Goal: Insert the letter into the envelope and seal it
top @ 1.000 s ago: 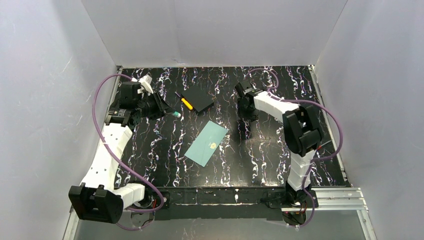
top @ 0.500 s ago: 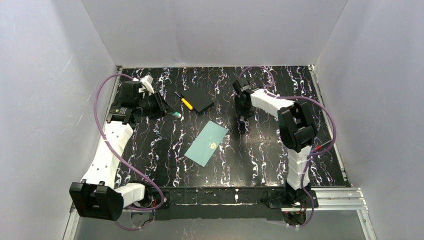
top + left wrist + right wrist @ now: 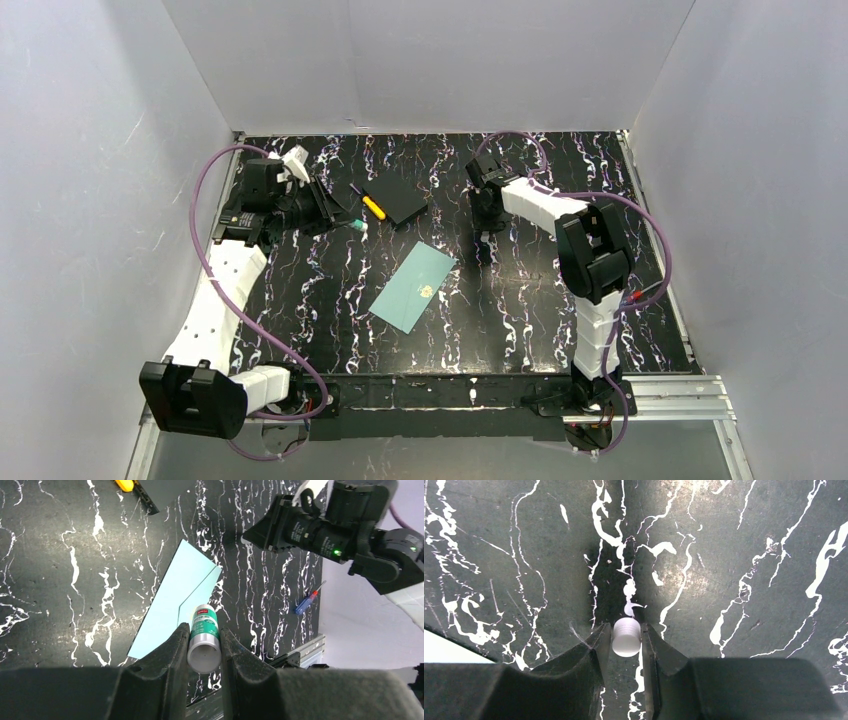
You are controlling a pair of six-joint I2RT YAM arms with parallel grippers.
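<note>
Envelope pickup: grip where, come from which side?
Likely the far short edge of the envelope, low from the right arm's side. It lies flat on the table, nothing raised to pinch from above, so a finger must slip under an edge. The left gripper holds the glue stick, the right gripper the white cap.

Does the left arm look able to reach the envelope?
Probably yes: nothing stands between the left claw, shut on the glue stick, and the envelope; the right claw, at a white cap, is off beyond it.
</note>
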